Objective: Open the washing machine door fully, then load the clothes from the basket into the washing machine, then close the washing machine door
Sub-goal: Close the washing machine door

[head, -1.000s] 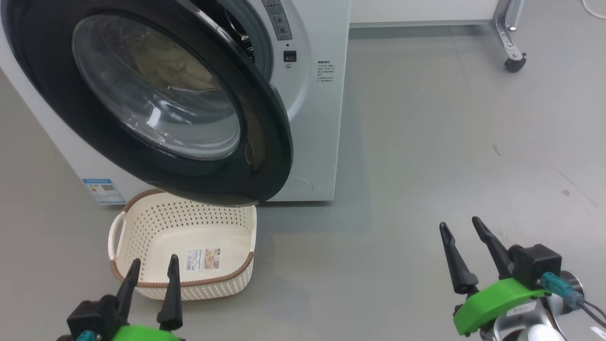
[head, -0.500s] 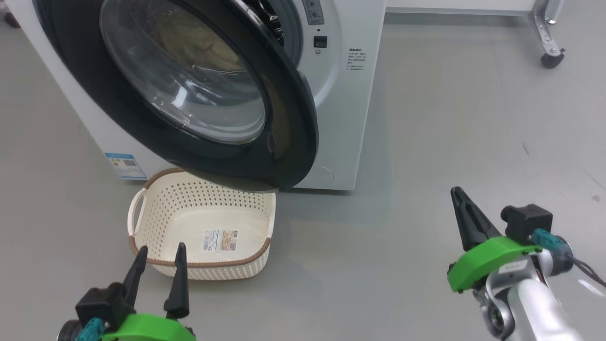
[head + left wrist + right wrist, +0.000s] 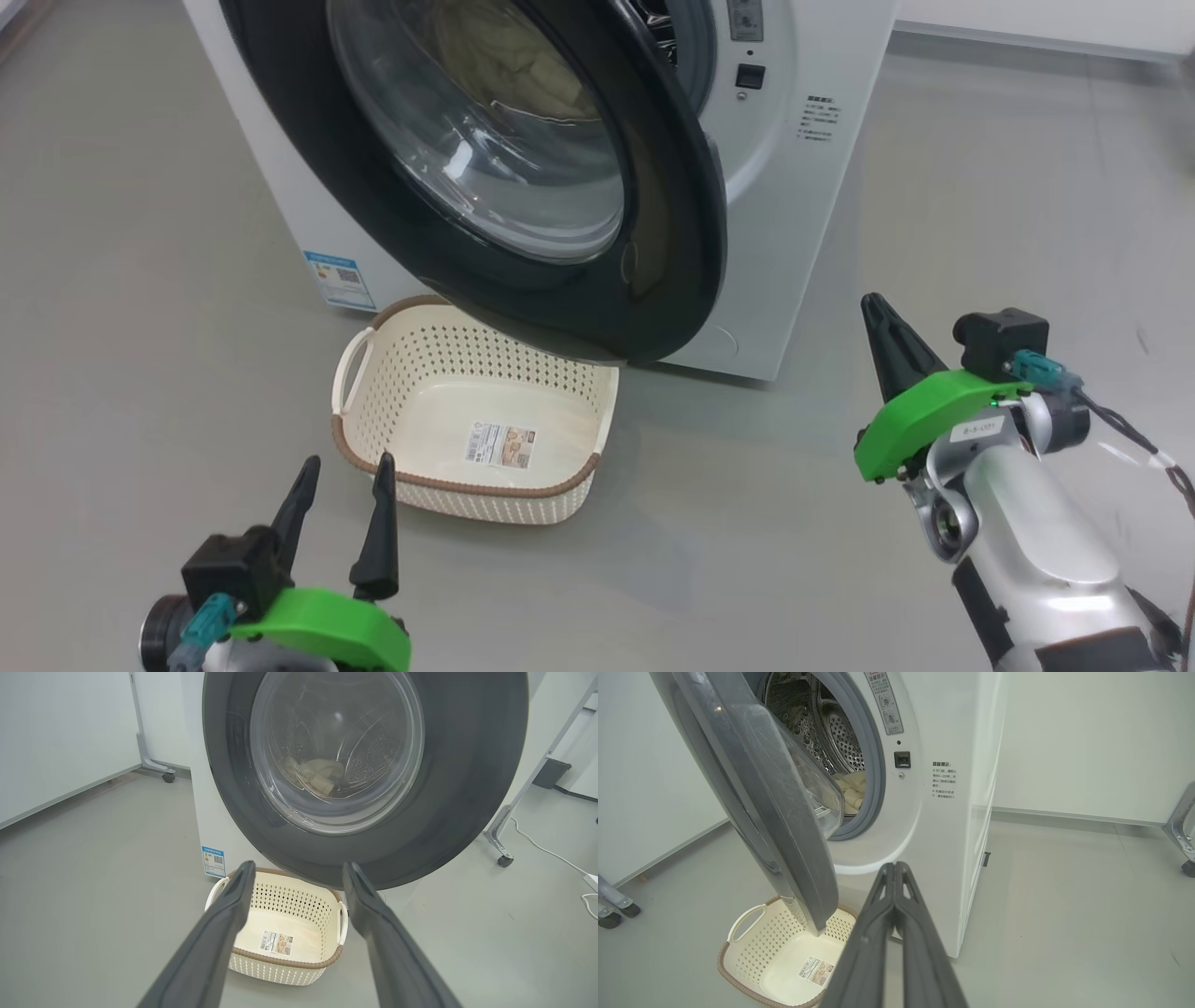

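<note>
The washing machine [image 3: 784, 233] fills the upper middle of the head view, its top cut off by the frame edge. The washing machine door [image 3: 672, 233] stands partly open. Its hinge side is toward the upper left and its free edge swings out toward the lower right. In the right wrist view the door [image 3: 784, 849] is seen nearly edge-on, tilted across the left of the frame.

The clothes [image 3: 523, 56] lie inside the drum as a pale cream heap seen through the glass. Any pattern on them is too blurred to make out.

The basket [image 3: 495, 509] sits on the floor just below the door, its long axis running across the frame. Its far rim is hidden under the door's lower edge.

A label sticker [image 3: 499, 444] lies on the basket's base, its print too small to read. A blue energy sticker [image 3: 338, 278] sits low on the machine at left. A printed notice [image 3: 943, 780] beside the opening is in Chinese characters.

At lower left, the left gripper [image 3: 347, 459] has its fingers spread apart, holding nothing. At right, the right gripper [image 3: 875, 303] has its fingers pressed together on nothing.
</note>
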Robot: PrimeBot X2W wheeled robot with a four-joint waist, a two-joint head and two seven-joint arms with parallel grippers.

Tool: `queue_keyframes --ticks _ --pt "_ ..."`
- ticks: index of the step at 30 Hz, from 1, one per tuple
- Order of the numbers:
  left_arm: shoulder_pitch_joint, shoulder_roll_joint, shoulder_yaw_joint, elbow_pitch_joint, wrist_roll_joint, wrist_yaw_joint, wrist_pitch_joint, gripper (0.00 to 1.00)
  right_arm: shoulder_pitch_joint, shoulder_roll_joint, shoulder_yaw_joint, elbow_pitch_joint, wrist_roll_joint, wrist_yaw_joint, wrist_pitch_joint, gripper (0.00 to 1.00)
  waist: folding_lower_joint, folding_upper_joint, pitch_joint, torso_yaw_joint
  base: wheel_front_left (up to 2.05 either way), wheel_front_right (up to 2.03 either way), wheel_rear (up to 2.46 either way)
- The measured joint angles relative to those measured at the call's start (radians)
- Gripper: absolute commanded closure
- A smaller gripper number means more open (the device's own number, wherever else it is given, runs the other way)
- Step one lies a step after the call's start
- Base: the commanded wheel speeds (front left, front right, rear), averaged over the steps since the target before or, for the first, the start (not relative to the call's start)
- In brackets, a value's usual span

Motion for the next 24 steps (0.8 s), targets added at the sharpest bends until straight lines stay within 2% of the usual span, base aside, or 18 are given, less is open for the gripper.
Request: queue_keyframes --ticks 5,9,17,20,24 --pt "-0.004 -0.01 -0.002 0.017 0.0 0.0 -0.009 0.0 -0.058 0.0 0.025 0.066 0.029 0.0 -0.016 1.0 0.0 0.0 -0.005 0.033 0.0 0.0 0.0" --pt "-0.004 -0.011 -0.002 0.024 0.0 0.0 -0.01 0.0 -0.084 0.0 0.038 0.069 0.037 0.0 -0.023 1.0 0.0 0.0 -0.01 0.043 0.0 0.0 0.0" --pt "-0.004 -0.011 0.001 0.024 -0.003 0.001 -0.027 0.0 -0.186 -0.013 0.033 -0.16 0.012 0.0 -0.025 1.0 0.0 0.0 -0.011 0.041 0.0 0.0 0.0" --pt "-0.004 -0.011 0.001 0.024 -0.003 0.001 -0.028 0.0 -0.244 -0.02 0.063 -0.233 0.005 0.0 -0.026 1.0 0.0 0.0 -0.01 0.05 0.0 0.0 0.0" --pt "-0.005 -0.011 0.002 0.024 -0.003 0.001 -0.029 0.0 -0.275 -0.02 0.126 -0.269 0.005 0.0 -0.021 1.0 0.0 0.0 -0.009 0.061 0.0 0.0 0.0"
